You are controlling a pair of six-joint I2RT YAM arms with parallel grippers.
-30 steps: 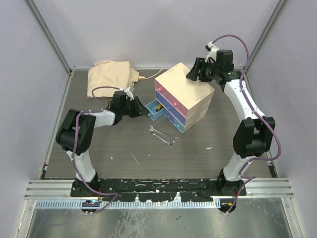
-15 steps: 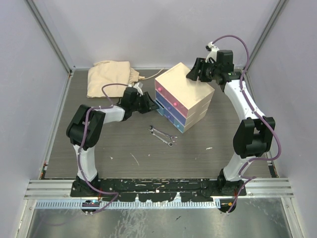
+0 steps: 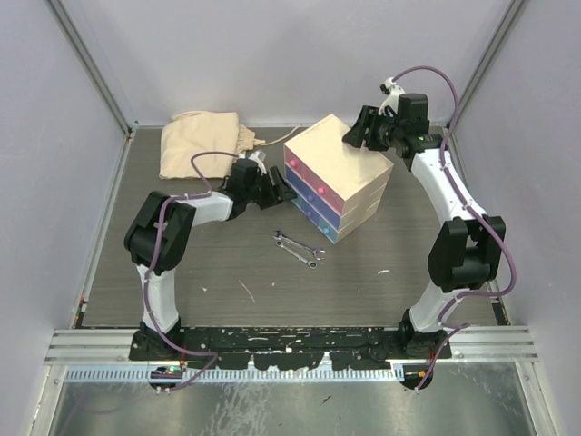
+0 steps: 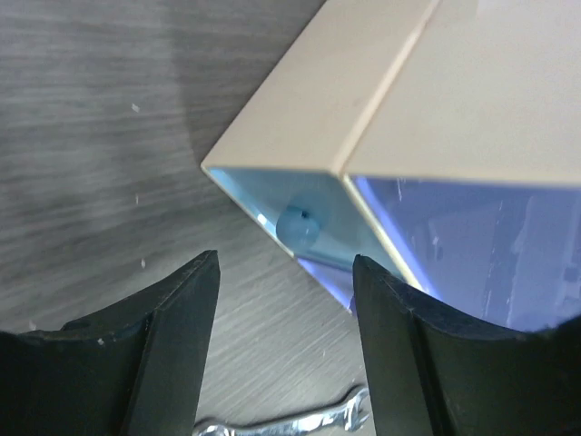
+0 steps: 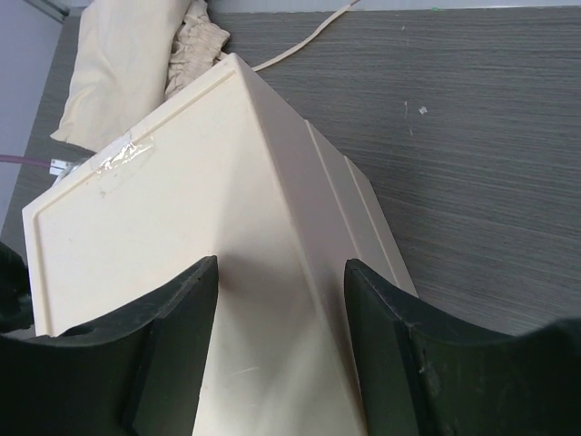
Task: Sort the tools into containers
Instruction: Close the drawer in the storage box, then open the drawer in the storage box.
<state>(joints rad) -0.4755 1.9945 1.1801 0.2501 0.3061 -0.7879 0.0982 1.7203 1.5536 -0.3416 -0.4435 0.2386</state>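
The cream chest (image 3: 340, 163) stands at the table's middle back, with pink (image 3: 313, 184), blue and light-blue (image 3: 322, 227) drawers all pushed in. My left gripper (image 3: 282, 190) is open and empty at the chest's left front corner; in the left wrist view the gripper (image 4: 286, 261) faces the light-blue drawer's knob (image 4: 298, 223), just short of it. Two silver spanners (image 3: 300, 246) lie on the table in front of the chest; one shows in the left wrist view (image 4: 290, 422). My right gripper (image 3: 357, 136) is open over the chest's top (image 5: 163, 236). The other tools are hidden.
A beige cloth bag (image 3: 201, 141) lies at the back left, and shows in the right wrist view (image 5: 127, 64) with a cord trailing from it. The enclosure's walls bound the table on three sides.
The light-blue drawer that stood pulled out at the chest's left is now pushed in. My left gripper moved right up to the chest. The right arm has hardly moved.
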